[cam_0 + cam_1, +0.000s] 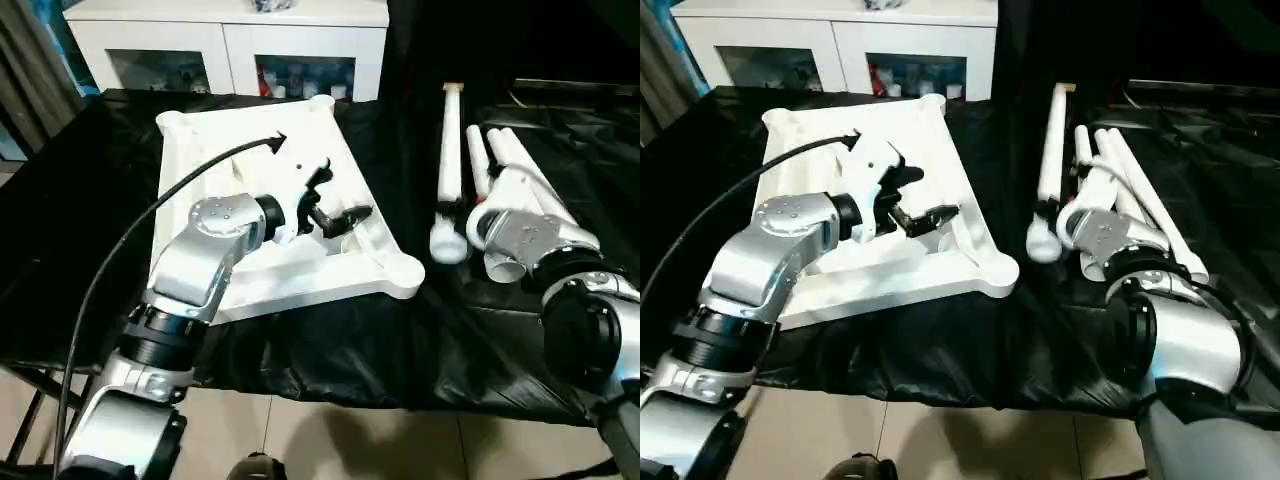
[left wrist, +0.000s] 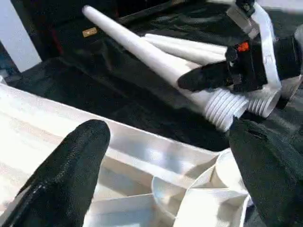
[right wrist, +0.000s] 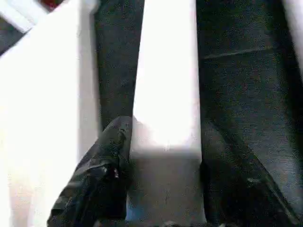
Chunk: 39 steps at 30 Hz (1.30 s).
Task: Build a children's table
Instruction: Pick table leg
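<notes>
- White plastic tabletop (image 1: pixel 250 200) lies underside-up on the black table cover (image 1: pixel 60 220); legs (image 1: pixel 450 160) lie beside it.
- Left gripper (image 2: pixel 161 156) hangs spread and empty over a corner socket (image 2: pixel 208 189).
- Right gripper (image 3: pixel 156 161) brackets one leg; an off-centre hold might let it roll.

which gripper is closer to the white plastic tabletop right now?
Left. The left gripper hovers open over the white ribbed plastic tabletop, near its corner socket. The right gripper is off to the side, at the white cylindrical legs.
</notes>
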Motion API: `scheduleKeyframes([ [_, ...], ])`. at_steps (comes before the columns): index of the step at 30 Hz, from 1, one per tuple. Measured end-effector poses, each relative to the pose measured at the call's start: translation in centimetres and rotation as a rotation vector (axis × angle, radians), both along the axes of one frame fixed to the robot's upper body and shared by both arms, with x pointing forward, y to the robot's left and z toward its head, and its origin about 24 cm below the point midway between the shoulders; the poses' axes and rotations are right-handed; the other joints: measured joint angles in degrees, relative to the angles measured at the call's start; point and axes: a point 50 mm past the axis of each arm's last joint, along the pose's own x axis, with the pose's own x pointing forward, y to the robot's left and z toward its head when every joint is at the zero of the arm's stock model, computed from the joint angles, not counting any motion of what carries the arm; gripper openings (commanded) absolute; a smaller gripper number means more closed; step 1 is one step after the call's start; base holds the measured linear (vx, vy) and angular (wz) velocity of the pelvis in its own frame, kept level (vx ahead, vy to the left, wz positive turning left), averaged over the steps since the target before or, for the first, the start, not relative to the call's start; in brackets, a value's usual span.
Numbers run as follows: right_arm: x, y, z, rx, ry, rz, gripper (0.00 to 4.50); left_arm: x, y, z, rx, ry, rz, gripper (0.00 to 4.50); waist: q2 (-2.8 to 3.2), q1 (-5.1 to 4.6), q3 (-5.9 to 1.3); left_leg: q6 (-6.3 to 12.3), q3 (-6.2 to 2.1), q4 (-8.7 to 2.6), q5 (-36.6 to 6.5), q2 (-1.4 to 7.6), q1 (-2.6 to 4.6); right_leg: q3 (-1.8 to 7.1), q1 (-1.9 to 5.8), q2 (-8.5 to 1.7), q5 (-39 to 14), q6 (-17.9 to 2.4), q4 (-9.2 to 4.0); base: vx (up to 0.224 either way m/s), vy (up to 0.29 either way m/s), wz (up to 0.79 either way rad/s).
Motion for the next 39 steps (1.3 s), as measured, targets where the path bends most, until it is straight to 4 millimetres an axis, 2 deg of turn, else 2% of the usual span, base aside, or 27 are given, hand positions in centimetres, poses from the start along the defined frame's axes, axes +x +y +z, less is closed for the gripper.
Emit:
scheduleKeyframes([
  [3,-0.1,1.5,1.3,0.132,-0.151,0.167,1.86,0.7,-0.8,0.7,-0.113,0.064,0.044,4.50,0.20,0.33,0.06,0.20,-0.04,0.28,0.0,0.06,-0.19,-0.05,-0.04,0.00,0.1,0.1,0.03,0.000,0.000,0.00],
  [6,-1.0,1.5,2.6,0.174,-0.282,0.278,1.86,1.2,-1.2,1.6,-0.235,0.125,0.061,4.50,0.20,0.87,0.03,0.27,-0.09,0.42,0.0,0.06,-0.25,-0.09,-0.01,0.00,0.1,0.1,0.03,0.000,0.000,0.00],
  [9,-3.7,1.0,2.8,0.232,-0.397,0.381,1.85,2.0,-1.4,2.4,-0.426,0.236,0.081,4.50,0.31,2.30,-0.01,0.34,-0.13,0.51,-0.1,0.05,-0.31,-0.12,0.04,-0.03,0.1,0.1,-0.03,0.000,0.000,0.00],
  [10,-4.4,1.1,2.7,0.254,-0.414,0.413,1.85,2.2,-1.4,2.8,-0.471,0.253,0.077,4.50,0.34,2.46,-0.01,0.34,-0.13,0.54,-0.1,0.05,-0.30,-0.11,0.05,-0.04,0.2,0.1,-0.03,0.000,0.000,0.00],
  [13,-5.4,1.3,2.9,0.285,-0.437,0.465,1.85,2.4,-1.6,3.8,-0.548,0.274,0.054,4.50,0.56,2.33,-0.06,0.35,-0.11,0.58,-0.1,0.03,-0.30,-0.06,0.04,-0.06,0.3,0.0,-0.04,0.000,0.000,0.00],
  [15,-6.7,1.2,3.9,0.285,-0.491,0.518,1.85,2.0,-2.7,3.9,-0.601,0.333,-0.007,4.50,0.65,2.51,-0.03,0.23,-0.14,0.57,-0.1,0.04,-0.27,-0.11,0.12,-0.07,0.3,0.0,-0.07,0.000,0.000,0.00],
  [18,-7.6,1.9,4.7,0.297,-0.528,0.587,1.85,1.7,-3.5,4.1,-0.616,0.367,-0.052,4.50,0.80,2.15,-0.10,0.22,-0.13,0.57,-0.1,0.03,-0.24,-0.05,0.12,-0.07,0.4,0.1,-0.09,0.000,0.000,0.00],
  [25,-9.0,2.7,4.6,0.295,-0.511,0.632,1.85,1.2,-4.5,4.1,-0.644,0.407,-0.107,4.50,0.86,1.82,-0.09,0.14,-0.13,0.41,0.0,0.03,-0.18,-0.02,0.10,-0.05,0.4,0.1,-0.14,0.000,0.000,0.00],
  [26,-9.0,2.7,4.6,0.294,-0.511,0.636,1.85,1.2,-4.6,4.2,-0.648,0.409,-0.112,4.23,0.86,1.85,-0.09,0.14,-0.13,0.40,0.0,0.03,-0.18,-0.02,0.10,-0.05,0.4,0.1,-0.16,0.000,0.000,0.00],
  [39,-9.0,3.5,4.6,0.244,-0.468,0.632,1.85,1.4,-4.4,4.7,-0.692,0.393,-0.099,3.31,0.86,2.03,-0.09,0.14,-0.13,0.17,0.0,-0.01,-0.29,-0.07,0.11,-0.05,0.5,0.2,-0.55,0.000,0.000,0.00],
])
